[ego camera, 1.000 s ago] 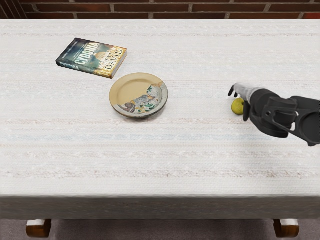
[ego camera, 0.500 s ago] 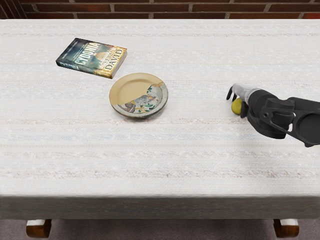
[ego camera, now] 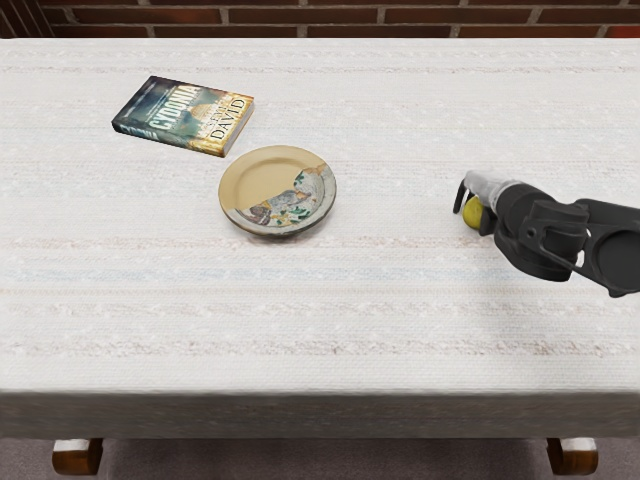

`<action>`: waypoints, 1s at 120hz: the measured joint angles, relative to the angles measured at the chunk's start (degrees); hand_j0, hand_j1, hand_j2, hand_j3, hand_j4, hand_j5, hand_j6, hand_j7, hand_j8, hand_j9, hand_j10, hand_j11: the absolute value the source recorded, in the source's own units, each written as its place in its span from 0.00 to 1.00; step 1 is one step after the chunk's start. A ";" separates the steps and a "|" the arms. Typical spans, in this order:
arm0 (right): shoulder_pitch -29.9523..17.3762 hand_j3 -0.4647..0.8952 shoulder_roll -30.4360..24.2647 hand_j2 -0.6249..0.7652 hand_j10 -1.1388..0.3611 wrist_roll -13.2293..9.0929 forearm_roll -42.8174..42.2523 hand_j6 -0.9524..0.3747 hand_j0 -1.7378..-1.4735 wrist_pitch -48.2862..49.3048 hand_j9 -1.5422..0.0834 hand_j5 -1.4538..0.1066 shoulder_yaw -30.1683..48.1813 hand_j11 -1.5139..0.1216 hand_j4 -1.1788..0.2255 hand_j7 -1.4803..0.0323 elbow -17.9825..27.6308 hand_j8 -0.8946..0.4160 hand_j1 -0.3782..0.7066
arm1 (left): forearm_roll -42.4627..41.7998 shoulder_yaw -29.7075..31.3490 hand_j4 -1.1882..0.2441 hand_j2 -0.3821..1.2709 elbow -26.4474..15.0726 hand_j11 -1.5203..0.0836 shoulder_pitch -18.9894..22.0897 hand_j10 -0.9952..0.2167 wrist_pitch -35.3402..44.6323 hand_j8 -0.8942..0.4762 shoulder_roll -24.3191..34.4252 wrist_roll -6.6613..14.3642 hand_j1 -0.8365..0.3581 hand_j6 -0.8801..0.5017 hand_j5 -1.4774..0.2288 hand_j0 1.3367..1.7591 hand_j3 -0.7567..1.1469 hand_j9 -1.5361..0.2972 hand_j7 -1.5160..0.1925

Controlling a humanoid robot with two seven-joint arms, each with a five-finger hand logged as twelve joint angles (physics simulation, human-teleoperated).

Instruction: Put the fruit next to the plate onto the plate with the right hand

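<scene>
Right robot hand point(ego camera: 478, 198) sits over the fruit point(ego camera: 471, 213) on the right part of the table point(ego camera: 320, 300), w/ its dark arm point(ego camera: 570, 238) coming in from the right edge of the pic. Fingers are curled down round the fruit, closed on it; only a small yellow-green patch shows under the hand, at table level as far as can be seen. Plate point(ego camera: 255, 172) lies well apart to the left, approx. mid-table, flat, half tan and half patterned. Between fruit and plate the tabletop is bare cloth, open run. Book point(ego camera: 183, 115) lies flat near the plate's upper left, just off its rim, not touching, angled a bit. Front edge of the table runs across the bottom of the pic, well clear of hand and plate; the back edge meets a brick wall point(ego camera: 320, 15) at the top. Fruit is nearer the table's right side than the plate is.
</scene>
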 joint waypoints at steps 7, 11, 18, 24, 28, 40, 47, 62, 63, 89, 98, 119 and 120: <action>-0.02 0.34 -0.01 0.43 0.39 -0.02 0.14 0.44 0.33 0.05 0.44 0.41 0.09 0.41 0.38 0.44 -0.01 0.43 0.59 | 0.00 0.00 0.82 0.23 0.01 0.93 0.00 0.80 -0.01 0.64 0.00 0.00 0.97 0.62 0.85 0.76 0.40 0.82 0.87; -0.01 0.34 -0.02 0.44 0.39 -0.04 0.24 0.44 0.34 0.08 0.42 0.39 0.14 0.40 0.37 0.44 -0.01 0.44 0.61 | 0.00 0.00 0.82 0.23 0.00 0.93 0.00 0.80 -0.01 0.64 0.00 0.00 0.97 0.62 0.85 0.76 0.40 0.82 0.87; 0.00 0.34 -0.03 0.50 0.38 -0.02 0.41 0.43 0.35 0.08 0.39 0.36 0.28 0.36 0.34 0.45 -0.02 0.46 0.63 | 0.00 -0.01 0.82 0.23 0.00 0.93 0.00 0.80 0.00 0.64 0.00 0.00 0.97 0.62 0.85 0.76 0.40 0.82 0.87; 0.00 0.34 -0.02 0.55 0.36 0.04 0.50 0.42 0.34 0.06 0.36 0.33 0.42 0.34 0.32 0.35 -0.01 0.45 0.64 | 0.00 -0.01 0.82 0.23 0.00 0.93 0.00 0.80 0.00 0.64 0.00 0.00 0.97 0.62 0.85 0.76 0.40 0.82 0.87; 0.01 0.32 -0.02 0.57 0.36 0.04 0.57 0.42 0.32 0.08 0.34 0.31 0.48 0.32 0.31 0.34 -0.01 0.46 0.64 | 0.00 -0.01 0.82 0.23 0.00 0.93 0.00 0.80 -0.01 0.64 0.00 0.00 0.97 0.62 0.85 0.76 0.40 0.82 0.87; 0.15 0.34 -0.04 0.63 0.36 0.04 0.56 0.43 0.33 0.11 0.30 0.27 0.68 0.28 0.28 0.30 -0.08 0.47 0.65 | 0.01 -0.01 0.82 0.23 -0.01 0.93 0.00 0.80 -0.02 0.64 0.00 -0.01 0.97 0.62 0.85 0.76 0.40 0.82 0.87; 0.36 0.34 -0.11 0.67 0.36 0.03 0.65 0.44 0.33 0.16 0.28 0.26 0.93 0.26 0.28 0.29 -0.12 0.47 0.65 | 0.00 -0.01 0.82 0.23 -0.01 0.93 0.00 0.80 -0.01 0.64 0.00 0.00 0.97 0.62 0.85 0.76 0.40 0.82 0.87; 0.87 0.34 -0.14 0.64 0.36 0.05 0.66 0.46 0.34 0.27 0.26 0.23 2.53 0.23 0.26 0.27 -0.12 0.49 0.64 | 0.00 -0.01 0.82 0.23 0.01 0.93 0.00 0.80 0.00 0.64 0.00 -0.01 0.97 0.62 0.85 0.76 0.40 0.82 0.87; 0.96 0.34 -0.13 0.64 0.36 0.05 0.66 0.46 0.34 0.26 0.26 0.23 2.60 0.22 0.26 0.27 -0.12 0.48 0.64 | 0.00 -0.01 0.82 0.23 0.01 0.93 0.00 0.80 0.00 0.64 0.00 -0.01 0.97 0.62 0.85 0.76 0.40 0.82 0.87; 5.78 0.34 3.33 0.55 0.33 0.08 0.54 0.47 0.34 0.12 0.25 0.22 4.44 0.21 0.25 0.26 -0.08 0.48 0.60 | 0.00 -0.01 0.82 0.23 -0.01 0.93 0.00 0.80 -0.01 0.64 0.00 0.00 0.97 0.62 0.85 0.76 0.40 0.82 0.87; 7.51 0.34 5.88 0.52 0.32 0.12 0.58 0.47 0.35 0.05 0.25 0.22 5.06 0.20 0.25 0.26 -0.09 0.48 0.58 | 0.00 0.00 0.82 0.23 0.01 0.93 0.00 0.80 -0.01 0.64 0.00 0.00 0.97 0.62 0.85 0.76 0.40 0.82 0.87; 9.41 0.34 10.87 0.51 0.31 0.17 0.71 0.46 0.35 -1.09 0.24 0.22 7.36 0.20 0.25 0.26 0.01 0.48 0.56 | 0.00 0.00 0.82 0.23 0.00 0.93 0.00 0.80 -0.02 0.64 0.00 0.00 0.97 0.62 0.85 0.76 0.40 0.82 0.87; 9.48 0.34 11.03 0.51 0.31 0.17 0.72 0.46 0.35 -1.19 0.24 0.22 7.41 0.20 0.26 0.26 0.02 0.48 0.56 | 0.00 0.00 0.82 0.23 0.01 0.93 0.00 0.80 -0.02 0.64 0.00 0.00 0.97 0.62 0.85 0.76 0.40 0.82 0.87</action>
